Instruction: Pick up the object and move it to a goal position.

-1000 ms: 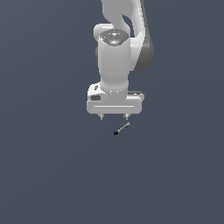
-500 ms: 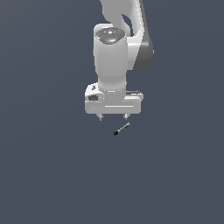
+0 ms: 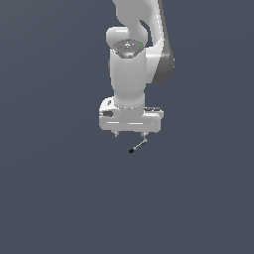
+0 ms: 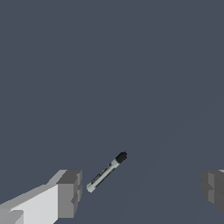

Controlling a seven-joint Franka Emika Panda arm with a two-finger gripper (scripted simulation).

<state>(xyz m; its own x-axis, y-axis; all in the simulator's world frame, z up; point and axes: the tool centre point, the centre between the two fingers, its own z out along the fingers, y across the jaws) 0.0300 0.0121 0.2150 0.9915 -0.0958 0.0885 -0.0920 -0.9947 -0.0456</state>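
The object (image 3: 138, 147) is a tiny grey rod with a black end, lying slanted on the dark surface just below the white hand. In the wrist view the object (image 4: 106, 171) lies between the two fingers, closer to one fingertip (image 4: 69, 194) than to the other (image 4: 213, 187). My gripper (image 3: 130, 134) hangs above it, open, its two short fingers pointing down with nothing between them. The gripper (image 4: 141, 192) touches nothing.
The white arm (image 3: 130, 64) rises straight up from the hand to the top of the exterior view. A plain dark grey-blue surface (image 3: 59, 198) fills everything else around.
The hand has come down a little toward the object, and its fingers now stand closer above it. The object has not moved.
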